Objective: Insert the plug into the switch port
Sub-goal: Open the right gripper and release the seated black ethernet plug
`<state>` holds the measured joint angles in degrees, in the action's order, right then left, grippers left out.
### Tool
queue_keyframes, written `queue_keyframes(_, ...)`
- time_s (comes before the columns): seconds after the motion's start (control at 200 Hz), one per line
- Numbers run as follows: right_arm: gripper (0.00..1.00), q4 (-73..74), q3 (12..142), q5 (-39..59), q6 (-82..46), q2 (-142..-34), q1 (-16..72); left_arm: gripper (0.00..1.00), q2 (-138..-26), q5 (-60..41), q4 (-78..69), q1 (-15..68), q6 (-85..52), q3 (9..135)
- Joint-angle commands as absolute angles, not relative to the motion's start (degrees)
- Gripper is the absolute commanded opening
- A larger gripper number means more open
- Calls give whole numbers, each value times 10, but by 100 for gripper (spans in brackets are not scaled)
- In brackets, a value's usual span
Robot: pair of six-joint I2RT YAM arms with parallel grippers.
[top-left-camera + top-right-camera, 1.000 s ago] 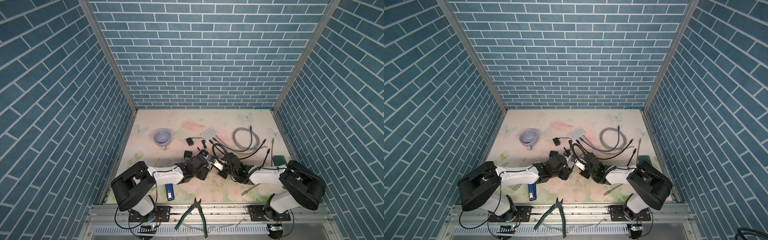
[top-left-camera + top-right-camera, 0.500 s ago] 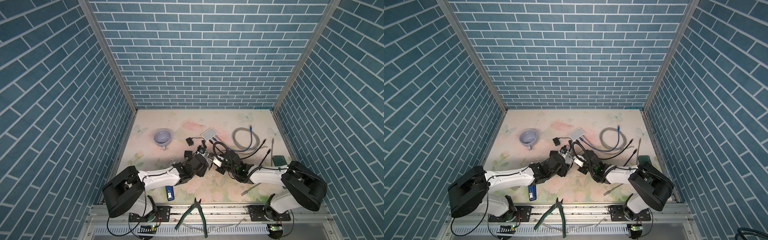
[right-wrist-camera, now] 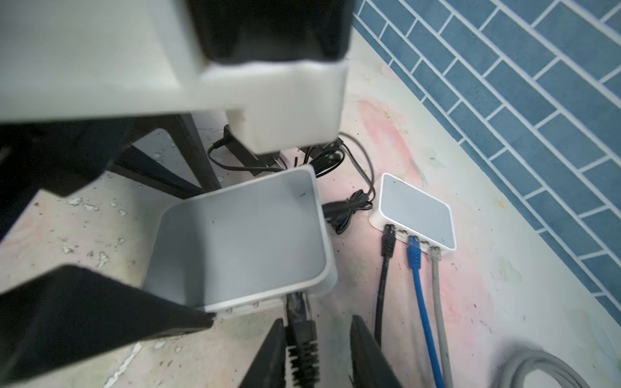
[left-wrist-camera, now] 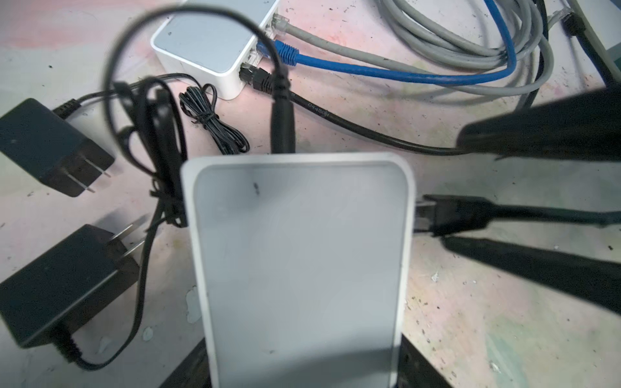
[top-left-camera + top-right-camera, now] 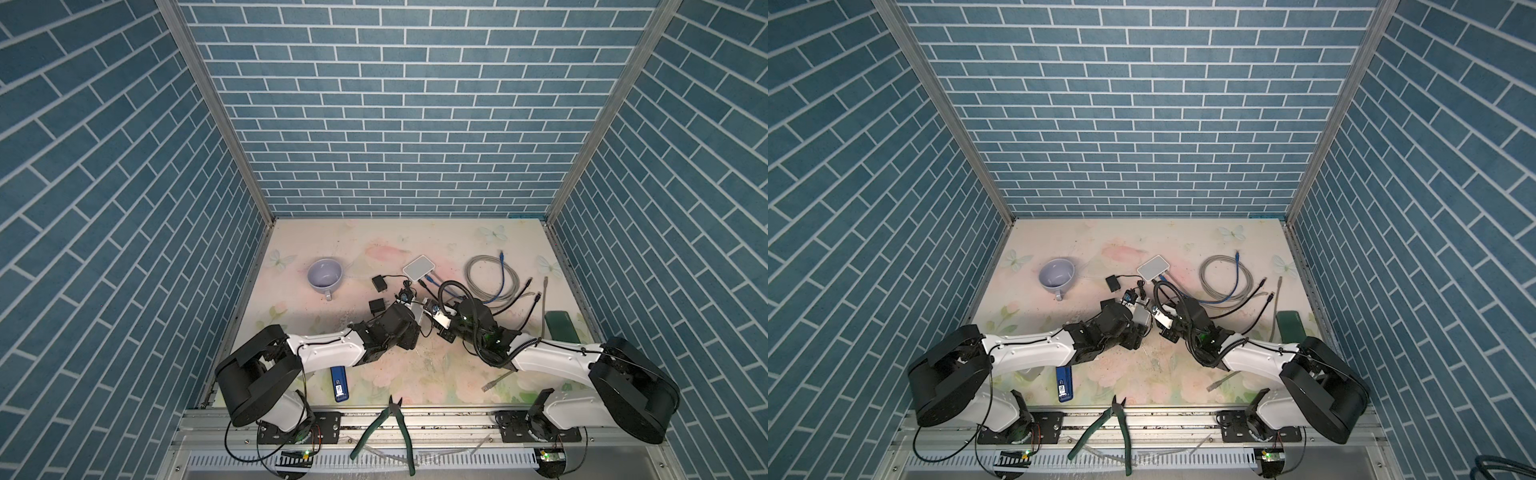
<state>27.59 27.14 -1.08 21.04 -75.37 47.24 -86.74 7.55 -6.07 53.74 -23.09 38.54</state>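
Right gripper (image 3: 316, 321) has let go, fingers (image 3: 265, 356) flanking the ribbed black plug (image 3: 300, 342). Left gripper (image 4: 302, 362) clamps the glossy, round-cornered white switch (image 4: 299, 262) holding it.

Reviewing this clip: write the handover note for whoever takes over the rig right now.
The left gripper is shut on the switch, holding it.
The right gripper is open, its fingers flanking the plug with a gap on one side.
Done: the plug sits in the port on the switch's edge; full seating cannot be confirmed.
Left: probably back the right gripper away, then set the switch down.
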Motion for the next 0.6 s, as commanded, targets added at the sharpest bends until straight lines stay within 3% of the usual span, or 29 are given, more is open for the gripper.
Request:
queue_keyframes(0.0,38,284,254,-43,216,-710,452,64,-883,48,-12,531,-231,384)
queue_keyframes(0.28,42,244,222,-39,217,-659,429,67,-900,37,6,522,-224,397)
queue_keyframes(0.41,42,209,235,-20,213,-649,421,77,-917,34,22,522,-222,421)
queue_keyframes(0.595,42,163,261,9,214,-642,410,83,-931,35,22,520,-222,428)
